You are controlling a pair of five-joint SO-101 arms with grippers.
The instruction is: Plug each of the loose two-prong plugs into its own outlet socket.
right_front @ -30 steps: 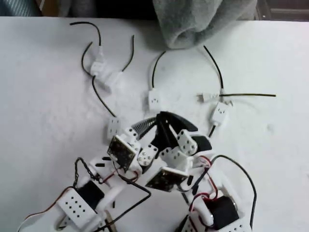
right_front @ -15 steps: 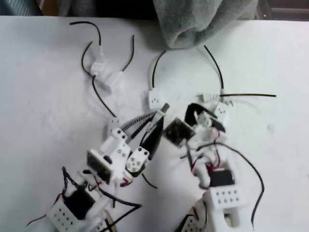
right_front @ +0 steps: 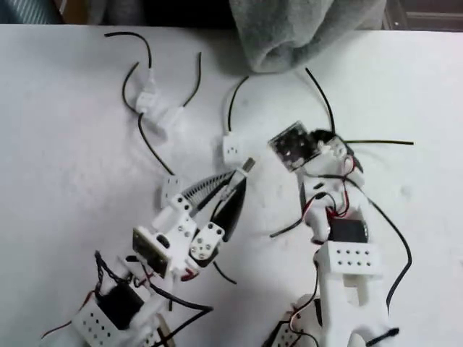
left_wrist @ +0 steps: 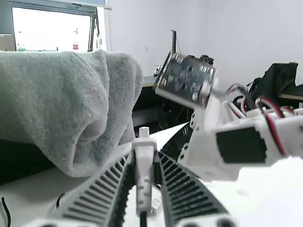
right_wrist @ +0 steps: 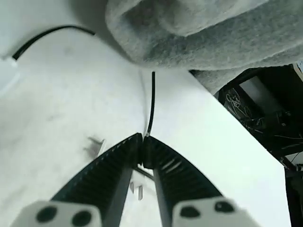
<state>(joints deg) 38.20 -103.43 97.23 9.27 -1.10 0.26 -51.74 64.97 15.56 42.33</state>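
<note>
Right arm has swung up the table toward the grey towel | right gripper jaws pinched together, black cord meeting their tips | left gripper jaws clenched on one plug, prongs toward towel | two free sockets short of towel: near socket, far socket

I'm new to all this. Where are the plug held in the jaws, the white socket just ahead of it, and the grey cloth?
plug [left_wrist: 143, 161], left wrist view, on its white body.
socket [right_front: 231, 150], high view, on its white face.
grey cloth [right_front: 304, 29], high view, on its folded middle.
</note>
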